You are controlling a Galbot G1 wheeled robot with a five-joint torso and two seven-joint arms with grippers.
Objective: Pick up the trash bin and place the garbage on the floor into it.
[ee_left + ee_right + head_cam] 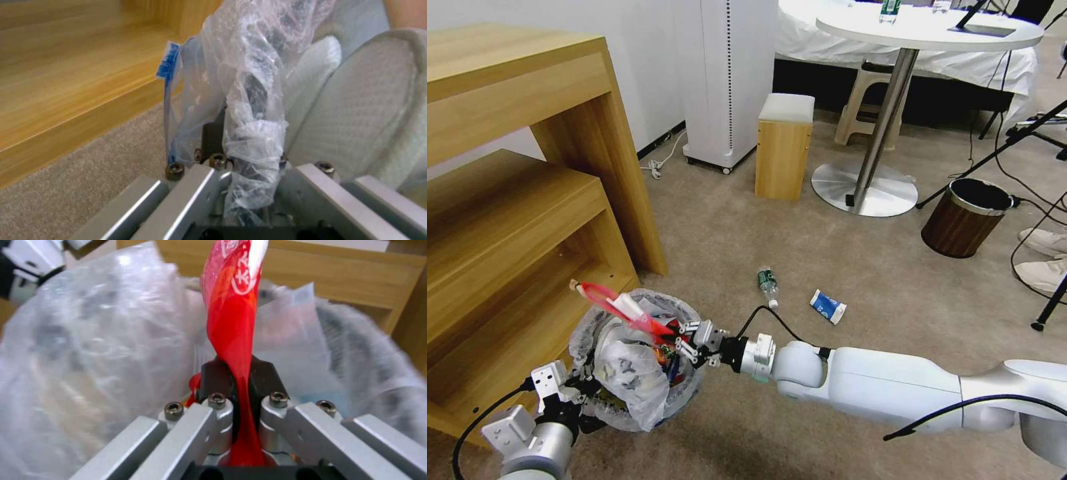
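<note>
The left gripper point(584, 390) is sitting nearest the robot, its fingers closed on the bag-lined rim of the trash bin point(627, 400) — the left wrist view shows the plastic liner point(253, 140) bunched between them, with a white slipper point(356, 113) just beyond. The bin is hanging beside the wooden shelf unit point(527, 220), above the beige floor point(827, 260). The right gripper point(684, 340) is reaching over the bin's right rim, pinching a red wrapper point(233, 323) that is sticking up across the opening. Farther from the bin, a small bottle point(768, 285) and a white-blue plastic bag point(828, 307) are lying on the carpet — the brown bin point(964, 223) is standing well beyond them.
</note>
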